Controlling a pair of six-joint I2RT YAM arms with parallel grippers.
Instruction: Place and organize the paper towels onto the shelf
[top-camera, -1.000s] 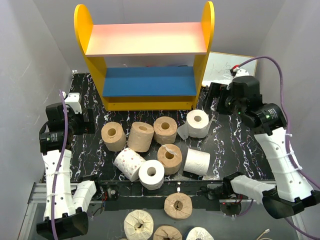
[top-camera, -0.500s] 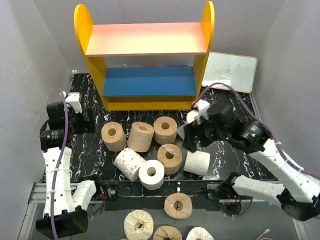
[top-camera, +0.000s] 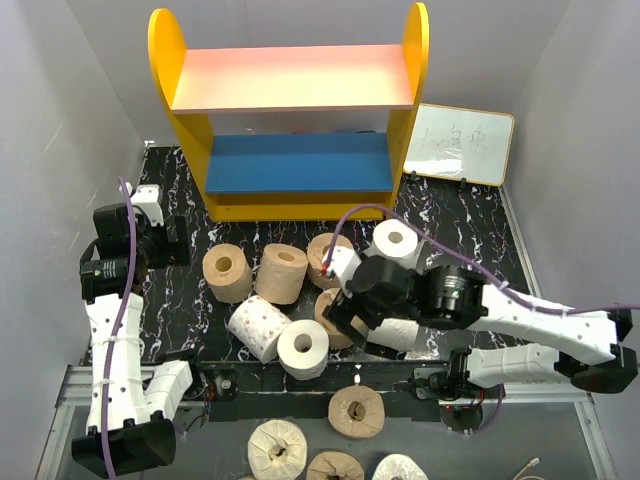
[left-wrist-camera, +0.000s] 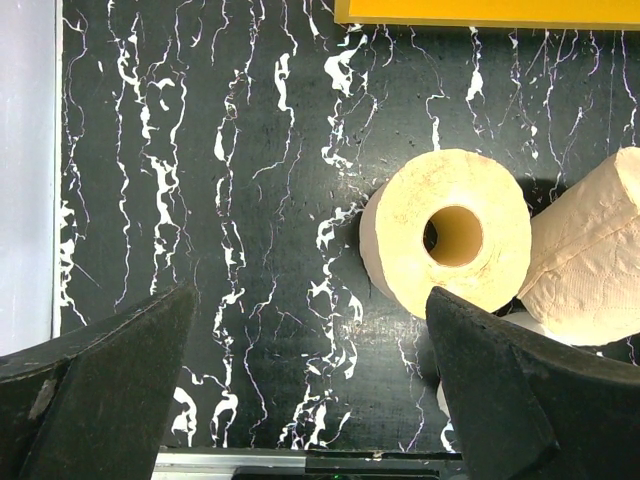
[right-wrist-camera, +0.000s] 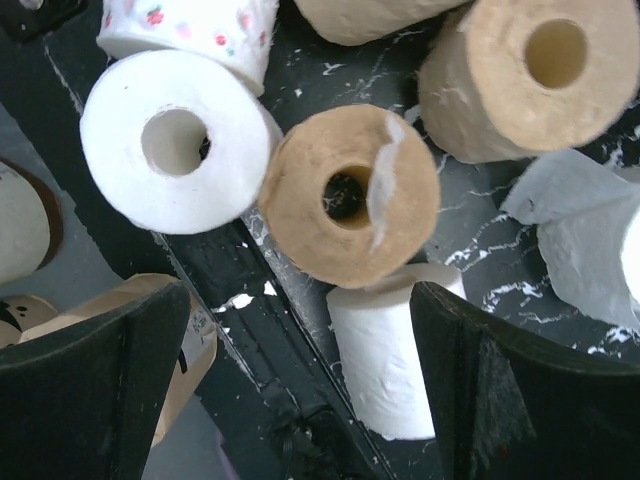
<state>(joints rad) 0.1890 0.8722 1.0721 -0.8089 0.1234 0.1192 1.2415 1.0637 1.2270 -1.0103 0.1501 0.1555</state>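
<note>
The shelf (top-camera: 290, 160), yellow sides, pink upper and blue lower board, stands empty at the back. Eight paper towels lie in front: tan rolls (top-camera: 227, 272), (top-camera: 282, 273), (top-camera: 328, 252); a pink-dotted white roll (top-camera: 257, 326); white rolls (top-camera: 303, 348), (top-camera: 405, 335); a white roll trailing a sheet (top-camera: 397, 240). My right gripper (top-camera: 342, 318) is open above the fourth tan roll (right-wrist-camera: 350, 195), empty, jaws (right-wrist-camera: 300, 380) spread either side. My left gripper (top-camera: 182, 248) is open and empty at the left, left of a tan roll (left-wrist-camera: 455, 235).
A small white writing board (top-camera: 460, 143) leans at the back right. Several more rolls (top-camera: 356, 411) lie below the table's front edge. The table's front rail (right-wrist-camera: 260, 330) runs under the right gripper. The shelf's yellow base (left-wrist-camera: 490, 10) shows in the left wrist view.
My right arm has swung from the back right, down and left, to over the middle rolls, uncovering the writing board. The left arm has not moved.
</note>
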